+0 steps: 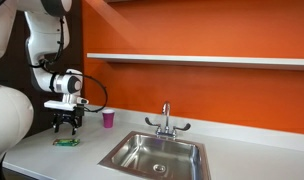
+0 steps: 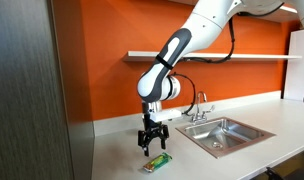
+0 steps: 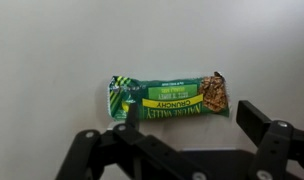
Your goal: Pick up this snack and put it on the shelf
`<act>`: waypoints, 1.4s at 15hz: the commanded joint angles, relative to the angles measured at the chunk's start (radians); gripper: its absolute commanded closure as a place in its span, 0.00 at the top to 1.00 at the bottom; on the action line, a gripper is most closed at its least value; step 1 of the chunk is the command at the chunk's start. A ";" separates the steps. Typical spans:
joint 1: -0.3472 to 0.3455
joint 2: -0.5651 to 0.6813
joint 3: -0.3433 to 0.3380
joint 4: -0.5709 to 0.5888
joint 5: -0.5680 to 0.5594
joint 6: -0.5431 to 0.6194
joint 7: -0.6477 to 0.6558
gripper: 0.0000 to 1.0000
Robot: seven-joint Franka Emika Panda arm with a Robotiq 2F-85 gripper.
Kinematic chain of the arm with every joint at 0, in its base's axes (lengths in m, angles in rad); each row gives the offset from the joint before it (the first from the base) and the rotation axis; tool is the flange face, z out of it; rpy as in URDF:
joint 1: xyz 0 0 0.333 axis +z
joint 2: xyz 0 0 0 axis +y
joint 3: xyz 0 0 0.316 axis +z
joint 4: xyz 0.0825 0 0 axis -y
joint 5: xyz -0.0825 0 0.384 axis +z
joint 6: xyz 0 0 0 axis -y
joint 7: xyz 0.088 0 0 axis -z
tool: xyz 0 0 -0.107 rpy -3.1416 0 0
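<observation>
The snack, a flat green packet [image 3: 168, 96], lies on the pale grey countertop [image 3: 52, 50]; it also shows in both exterior views [image 1: 65, 142] [image 2: 157, 161]. My gripper [image 1: 65, 125] [image 2: 152, 142] hangs just above it, pointing down, open and empty. In the wrist view the two fingers [image 3: 182, 127] sit apart, just below the packet, one finger edge overlapping its left end. The shelf, a thin white ledge [image 1: 202, 60] [image 2: 232, 56], runs across the orange wall high above.
A small pink cup [image 1: 108, 118] stands by the wall beyond the gripper. A steel sink [image 1: 157, 154] [image 2: 224, 133] with a faucet [image 1: 166, 121] is set in the counter to the side. A dark cabinet panel [image 2: 27, 90] stands at the counter's end.
</observation>
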 commanded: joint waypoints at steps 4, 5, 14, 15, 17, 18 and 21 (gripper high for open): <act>0.007 0.015 0.008 0.014 0.081 -0.002 0.125 1.00; 0.011 0.016 0.006 0.014 0.098 0.002 0.159 1.00; 0.047 0.012 -0.016 -0.017 0.188 0.085 0.456 1.00; 0.051 0.011 -0.019 -0.024 0.194 0.103 0.483 1.00; 0.055 0.008 -0.022 -0.042 0.209 0.142 0.534 1.00; 0.056 0.004 -0.022 -0.056 0.216 0.166 0.559 1.00; 0.059 -0.003 -0.021 -0.093 0.238 0.229 0.632 1.00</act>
